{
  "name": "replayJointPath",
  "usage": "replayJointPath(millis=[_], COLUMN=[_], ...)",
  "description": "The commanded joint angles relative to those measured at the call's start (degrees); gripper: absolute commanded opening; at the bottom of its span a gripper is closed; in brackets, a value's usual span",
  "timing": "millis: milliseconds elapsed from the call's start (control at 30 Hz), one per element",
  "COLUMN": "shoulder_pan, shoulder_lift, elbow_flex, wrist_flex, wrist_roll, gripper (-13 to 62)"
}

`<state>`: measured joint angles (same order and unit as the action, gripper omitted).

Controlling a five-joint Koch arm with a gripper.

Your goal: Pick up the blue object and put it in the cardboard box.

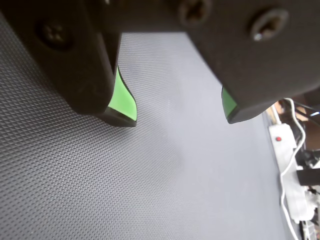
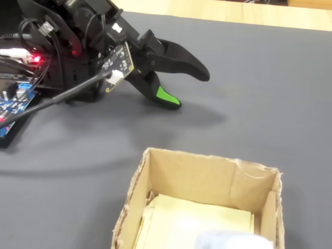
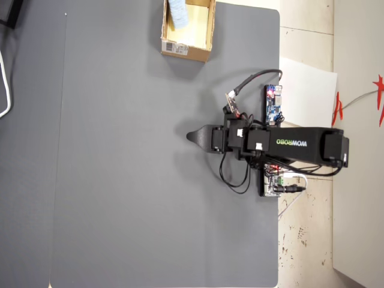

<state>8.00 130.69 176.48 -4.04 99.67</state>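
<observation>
Wrist view
Claw [image 1: 180,117]: two black fingers [image 1: 87,65] with green pads [image 1: 122,100] on their inner faces, spread wide, nothing between them.
Surface: dark grey textured mat [image 1: 125,190] fills most of the frame under the tips.
Edge clutter: white power strip [image 1: 287,150] with a red switch and a white cable, far right, off the mat.

Fixed view
Claw [image 2: 192,88]: jaws parted, empty, upper finger raised above the mat, lower green-padded finger close to it; contact cannot be told.
Arm base: black motors, wires and a small circuit board [image 2: 119,59] at upper left, red LED lit.
Cardboard box [image 2: 155,197]: foreground, open top, well apart from the claw, pale paper lining on its floor.
Blue object [image 2: 228,241]: pale bluish mass inside the box at the bottom edge of the frame, blurred and cut off.

Overhead view
Counter [image 3: 150,210]: covered by the grey mat.
Arm [image 3: 294,144]: lies across the right edge of the mat, claw [image 3: 192,137] pointing left near mid-mat; the jaws overlap from this angle.
Cardboard box [image 3: 207,36]: top edge of the mat, white label on its lower side.
Blue object [image 3: 178,12]: inside the box, against its left wall.
</observation>
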Motion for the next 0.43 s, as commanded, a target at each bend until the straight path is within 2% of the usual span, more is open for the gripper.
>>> replayJointPath(millis=[0,400], shoulder_pan=[0.1,0.2], shoulder_lift=[4.7,4.7], elbow_flex=[2.2,2.1], wrist_flex=[2.5,6.0], wrist_roll=[1.3,1.1], gripper=[33.9,33.9])
